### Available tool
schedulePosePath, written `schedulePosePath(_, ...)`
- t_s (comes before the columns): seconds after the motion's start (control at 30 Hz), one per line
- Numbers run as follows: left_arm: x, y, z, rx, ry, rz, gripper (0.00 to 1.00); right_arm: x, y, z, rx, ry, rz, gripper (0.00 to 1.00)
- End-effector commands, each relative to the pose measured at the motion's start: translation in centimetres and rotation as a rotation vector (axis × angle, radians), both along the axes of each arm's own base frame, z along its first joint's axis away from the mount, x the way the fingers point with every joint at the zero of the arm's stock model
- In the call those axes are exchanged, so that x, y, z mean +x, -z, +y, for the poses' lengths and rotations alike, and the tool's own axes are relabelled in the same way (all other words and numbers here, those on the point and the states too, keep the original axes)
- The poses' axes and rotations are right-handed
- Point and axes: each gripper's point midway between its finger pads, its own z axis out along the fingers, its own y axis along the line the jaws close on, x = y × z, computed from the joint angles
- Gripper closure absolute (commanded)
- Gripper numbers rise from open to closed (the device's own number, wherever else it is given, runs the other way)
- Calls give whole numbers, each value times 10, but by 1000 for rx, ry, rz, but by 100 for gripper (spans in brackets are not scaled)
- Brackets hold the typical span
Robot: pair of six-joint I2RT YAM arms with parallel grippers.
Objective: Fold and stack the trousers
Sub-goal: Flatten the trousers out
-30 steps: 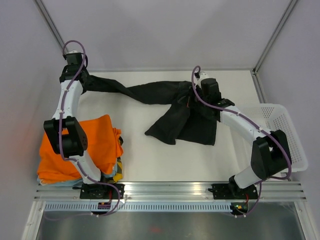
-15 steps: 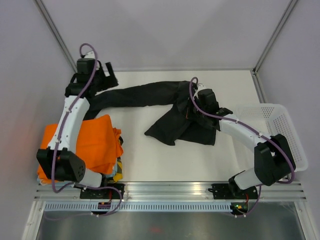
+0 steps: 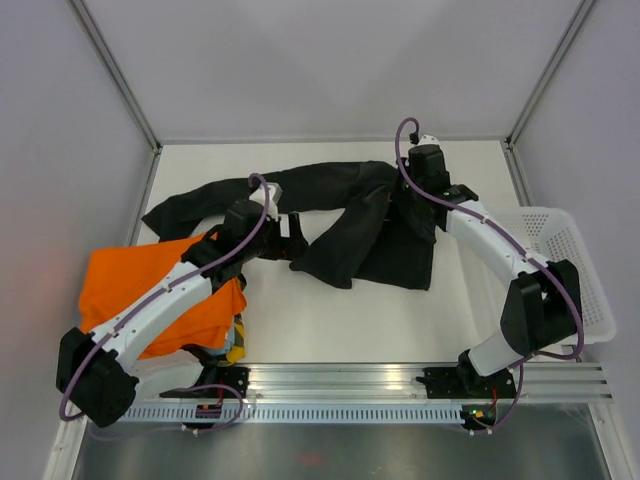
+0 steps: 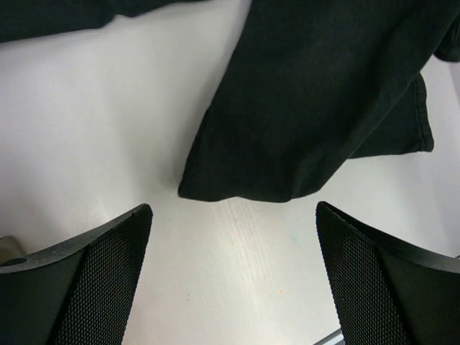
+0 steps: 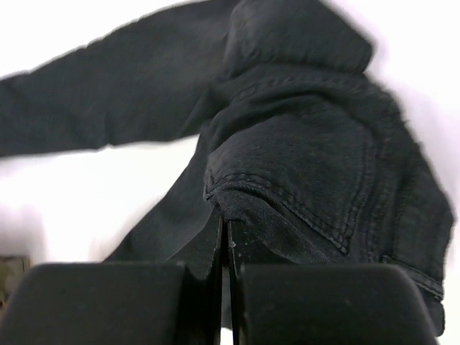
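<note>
While the right jaws are closed tight on a bunched, seamed fold of the trousers [image 3: 365, 235] [image 5: 287, 158] at the waist end, the left jaws stand fully spread and hold nothing. Left wrist view: the hem of one leg [image 4: 287, 144] lies flat on the white table [image 3: 330, 320] [image 4: 86, 129], just beyond the spread fingertips, with bare table between them. Overhead view: the garment occupies the far half of the table. One leg runs left toward the far-left corner, and the other angles toward the table's centre. Left arm [image 3: 170, 290] reaches diagonally over an orange garment [image 3: 120, 280] at the near left. A white mesh basket [image 3: 570, 260] sits at the right edge.
</note>
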Motion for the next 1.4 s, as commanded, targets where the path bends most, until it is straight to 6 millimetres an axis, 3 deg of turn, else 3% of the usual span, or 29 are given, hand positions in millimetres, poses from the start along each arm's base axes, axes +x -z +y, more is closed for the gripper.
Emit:
schedulePosePath(0.0,10,-2,-34,-59,2,-36,1,22,-40,-19,5,59,-93,100)
schedulePosePath(0.13,16,29,-59,-25,-14,9,1,36,-60,-34,-7,95,-151,100)
schedulePosePath(0.27,20,73,-76,24,-73,114,2,48,-59,-50,-5,131,-142,100)
schedulePosePath(0.5,16,107,-90,86,-65,152,3,63,-50,-58,-20,124,-114,100)
schedulePosePath(0.67,13,102,-83,112,-46,122,3,72,-44,-73,-37,155,-103,100)
schedulePosePath(0.9,6,73,-69,147,92,-72,4,81,-46,-81,-31,158,-106,100)
schedulePosePath(1.03,8,83,-59,199,78,-79,4,87,-44,-76,-15,129,-89,100)
schedulePosePath(1.17,13,107,-57,249,55,-45,5,87,-41,-67,9,88,-76,100)
schedulePosePath(1.37,10,118,-66,229,96,-26,9,92,-44,-83,-45,123,-91,100)
